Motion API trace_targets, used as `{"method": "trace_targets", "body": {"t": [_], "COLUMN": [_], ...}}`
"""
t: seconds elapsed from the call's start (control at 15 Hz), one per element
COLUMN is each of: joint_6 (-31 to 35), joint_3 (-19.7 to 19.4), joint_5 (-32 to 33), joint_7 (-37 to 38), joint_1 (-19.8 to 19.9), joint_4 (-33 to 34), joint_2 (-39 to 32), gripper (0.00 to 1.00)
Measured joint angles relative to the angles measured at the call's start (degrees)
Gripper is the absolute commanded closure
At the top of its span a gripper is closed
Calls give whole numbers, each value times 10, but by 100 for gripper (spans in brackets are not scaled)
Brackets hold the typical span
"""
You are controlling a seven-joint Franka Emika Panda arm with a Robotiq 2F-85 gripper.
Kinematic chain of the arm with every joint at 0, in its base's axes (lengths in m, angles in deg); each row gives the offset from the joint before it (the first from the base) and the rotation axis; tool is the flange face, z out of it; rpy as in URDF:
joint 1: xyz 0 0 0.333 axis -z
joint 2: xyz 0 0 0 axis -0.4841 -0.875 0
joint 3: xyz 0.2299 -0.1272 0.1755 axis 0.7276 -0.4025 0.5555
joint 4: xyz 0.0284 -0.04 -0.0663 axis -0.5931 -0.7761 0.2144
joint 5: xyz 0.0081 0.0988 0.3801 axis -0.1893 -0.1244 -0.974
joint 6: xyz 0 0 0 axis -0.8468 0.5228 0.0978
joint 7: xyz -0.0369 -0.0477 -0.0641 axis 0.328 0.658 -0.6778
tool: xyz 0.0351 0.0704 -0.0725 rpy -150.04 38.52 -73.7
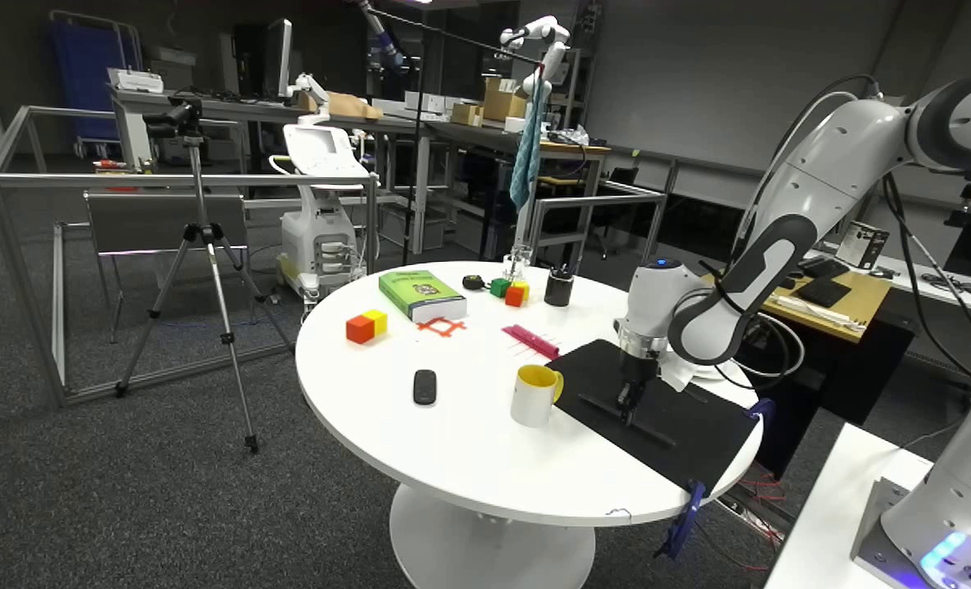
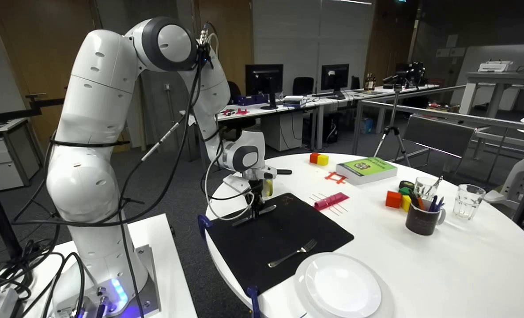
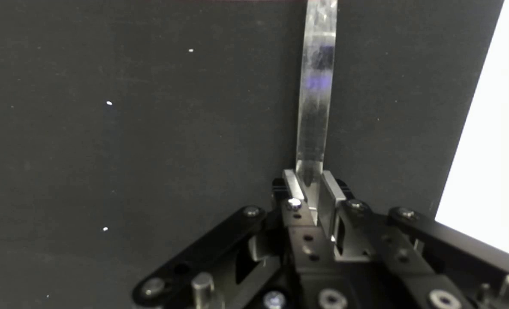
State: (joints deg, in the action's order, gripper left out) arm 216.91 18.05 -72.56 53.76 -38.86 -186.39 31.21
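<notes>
A metal knife (image 3: 316, 107) lies along the black mat (image 3: 173, 128) in the wrist view, reaching from the top edge down between the pads. My gripper (image 3: 308, 174) is shut on it, with one pad against each long side. In both exterior views the gripper (image 1: 626, 415) points straight down at the mat, with the knife (image 2: 268, 209) sticking out on either side of the fingertips. Whether the knife rests on the mat or is slightly raised, I cannot tell. A fork (image 2: 293, 254) lies on the same mat, nearer the white plates (image 2: 343, 285).
A white mug (image 1: 532, 402) with yellow inside stands beside the mat. Blue clamps (image 1: 683, 523) grip the table edge. Elsewhere on the round table are a pink piece (image 2: 331, 201), a green book (image 2: 367, 169), coloured blocks (image 2: 393, 199), a pen mug (image 2: 422, 221) and glasses (image 2: 468, 202).
</notes>
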Motion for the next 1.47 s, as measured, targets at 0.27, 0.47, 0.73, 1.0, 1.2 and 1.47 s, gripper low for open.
{"method": "trace_targets", "body": {"t": [0.27, 0.47, 0.73, 1.0, 1.2, 1.47], "joint_6": [0, 0, 0, 0, 0, 0], "joint_3": [0, -1, -1, -1, -2, -10], "joint_5": [0, 0, 0, 0, 0, 0], "joint_7": [0, 0, 0, 1, 2, 2], "joint_1": [-1, -5, -13, -15, -17, -25], "joint_4": [0, 1, 3, 4, 4, 4], "joint_2": [0, -1, -2, -3, -3, -3], "gripper": [96, 96, 96, 96, 96, 53]}}
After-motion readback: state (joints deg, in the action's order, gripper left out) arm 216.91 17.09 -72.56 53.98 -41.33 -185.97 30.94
